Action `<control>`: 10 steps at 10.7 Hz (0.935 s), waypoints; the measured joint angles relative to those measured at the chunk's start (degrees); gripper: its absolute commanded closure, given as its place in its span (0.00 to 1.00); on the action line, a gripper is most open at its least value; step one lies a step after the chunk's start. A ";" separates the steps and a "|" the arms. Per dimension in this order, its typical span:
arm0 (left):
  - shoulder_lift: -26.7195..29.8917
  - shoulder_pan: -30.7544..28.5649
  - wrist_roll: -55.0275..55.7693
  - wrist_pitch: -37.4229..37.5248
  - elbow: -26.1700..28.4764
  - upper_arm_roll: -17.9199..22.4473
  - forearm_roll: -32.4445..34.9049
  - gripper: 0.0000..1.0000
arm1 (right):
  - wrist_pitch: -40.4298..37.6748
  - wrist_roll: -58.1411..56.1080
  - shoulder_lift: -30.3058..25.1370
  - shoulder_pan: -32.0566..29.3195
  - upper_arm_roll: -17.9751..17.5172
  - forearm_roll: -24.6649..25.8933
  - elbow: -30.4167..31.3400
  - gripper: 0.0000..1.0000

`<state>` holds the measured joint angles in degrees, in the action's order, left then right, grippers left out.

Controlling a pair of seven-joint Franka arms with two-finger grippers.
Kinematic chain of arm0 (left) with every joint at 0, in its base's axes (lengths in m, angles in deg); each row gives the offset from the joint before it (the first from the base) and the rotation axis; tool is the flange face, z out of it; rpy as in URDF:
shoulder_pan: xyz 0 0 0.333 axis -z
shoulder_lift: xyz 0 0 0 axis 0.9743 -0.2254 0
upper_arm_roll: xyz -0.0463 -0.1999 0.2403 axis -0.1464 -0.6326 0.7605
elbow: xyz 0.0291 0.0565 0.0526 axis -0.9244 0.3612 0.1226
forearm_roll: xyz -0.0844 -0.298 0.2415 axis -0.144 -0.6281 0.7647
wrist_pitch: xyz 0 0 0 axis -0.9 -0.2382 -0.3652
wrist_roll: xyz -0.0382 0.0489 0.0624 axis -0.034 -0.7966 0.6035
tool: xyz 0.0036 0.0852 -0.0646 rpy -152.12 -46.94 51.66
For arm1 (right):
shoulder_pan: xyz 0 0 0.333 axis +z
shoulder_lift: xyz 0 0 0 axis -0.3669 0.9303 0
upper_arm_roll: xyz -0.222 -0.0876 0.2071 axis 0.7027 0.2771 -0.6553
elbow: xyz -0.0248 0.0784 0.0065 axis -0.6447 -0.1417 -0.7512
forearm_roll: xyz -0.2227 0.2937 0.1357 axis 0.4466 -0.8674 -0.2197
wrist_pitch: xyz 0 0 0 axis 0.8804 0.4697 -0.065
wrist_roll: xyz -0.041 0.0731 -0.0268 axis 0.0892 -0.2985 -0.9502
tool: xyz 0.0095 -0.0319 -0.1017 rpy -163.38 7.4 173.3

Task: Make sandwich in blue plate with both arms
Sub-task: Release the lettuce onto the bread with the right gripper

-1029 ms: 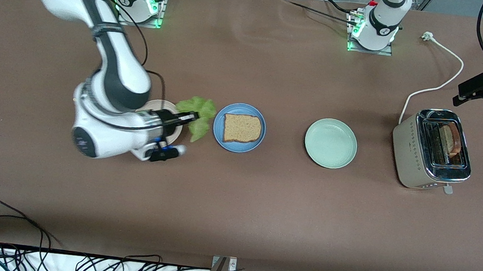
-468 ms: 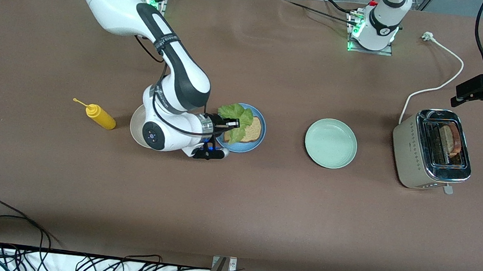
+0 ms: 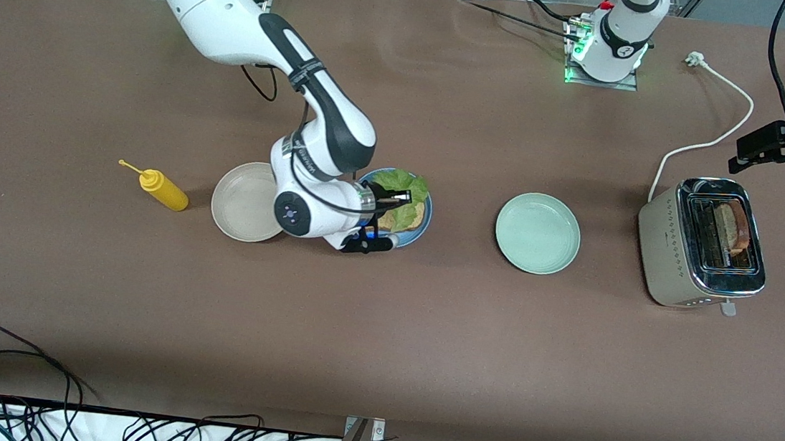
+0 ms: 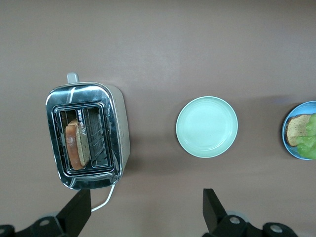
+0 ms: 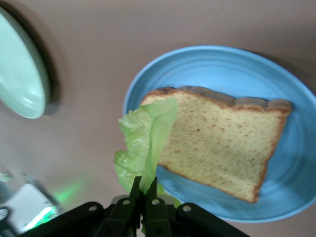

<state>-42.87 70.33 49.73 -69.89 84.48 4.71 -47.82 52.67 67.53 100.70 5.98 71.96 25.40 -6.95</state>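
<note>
green lettuce leaf (image 3: 406, 191), carried over from the cream plate (image 3: 247, 201), now hangs above the bread slice (image 5: 219, 145) on the blue plate (image 3: 423, 228), pinched in my right tool (image 3: 394, 199); releasing comes next. my left tool (image 4: 143, 210) waits spread above the toaster (image 3: 703, 243).

— The arms? 
— Right arm (image 3: 238, 25): glossy white shells, black joint sections, a black cable looped alongside. 
— The left arm (image 3: 620, 26)? 
— White; green light glows at its base.
</note>
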 measured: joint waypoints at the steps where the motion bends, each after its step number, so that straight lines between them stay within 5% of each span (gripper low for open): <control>1: 0.00 0.00 0.00 0.00 0.00 -0.15 0.00 0.00 | 0.12 0.00 0.34 0.66 0.32 3.57 0.07 0.00; 8: -0.03 -0.02 0.05 -0.03 0.01 -0.89 0.00 0.00 | -0.38 -1.88 0.61 2.33 0.56 29.69 -0.48 0.00; 10: -0.03 -0.05 0.05 -0.07 0.02 -0.90 0.01 0.00 | -5.90 -1.88 -2.22 2.16 1.37 33.37 -1.38 0.00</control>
<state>-42.90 70.28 49.78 -69.96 84.49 3.81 -47.82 46.77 65.66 98.49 8.14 73.32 58.77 -8.34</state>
